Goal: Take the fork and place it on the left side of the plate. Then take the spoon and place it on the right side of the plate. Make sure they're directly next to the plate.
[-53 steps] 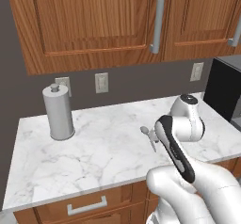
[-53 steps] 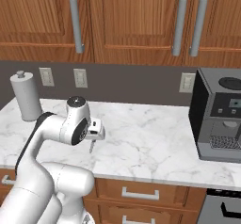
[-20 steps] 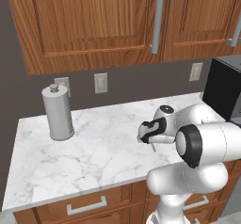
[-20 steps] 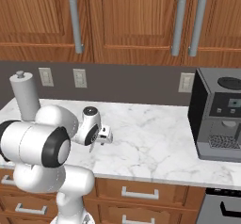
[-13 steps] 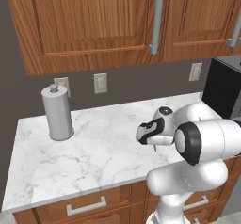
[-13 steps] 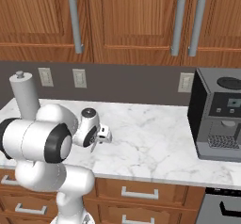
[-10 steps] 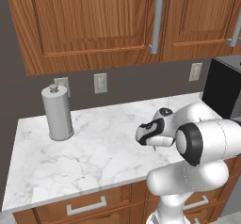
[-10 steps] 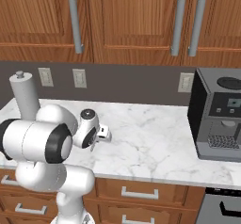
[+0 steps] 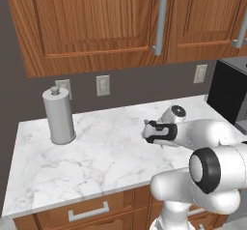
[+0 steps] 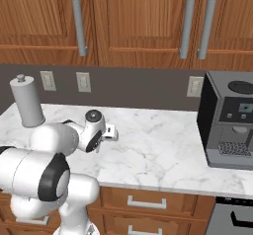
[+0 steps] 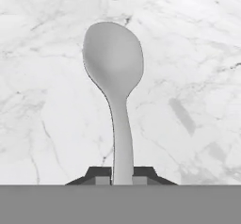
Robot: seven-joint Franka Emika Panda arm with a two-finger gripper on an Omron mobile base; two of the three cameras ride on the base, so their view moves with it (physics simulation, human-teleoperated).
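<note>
In the hand view the grey spoon points away from me, its oval bowl over the white marble. My gripper is shut on the lower end of the thin handle, one dark fingertip on each side. From the base views the gripper sits low over the middle of the counter, the hand bent down and leftward; it appears again as the gripper in the right base view. Whether the spoon rests on the marble or hangs just above it I cannot tell. The fork and the plate are out of view.
A paper towel roll stands at the counter's back left, also the roll. A black coffee machine occupies the right end. Wooden wall cabinets hang above; drawers run below the counter's front edge.
The jaws have closed onto the spoon's handle within the last second. The hand has stayed almost in place, low over the counter.
</note>
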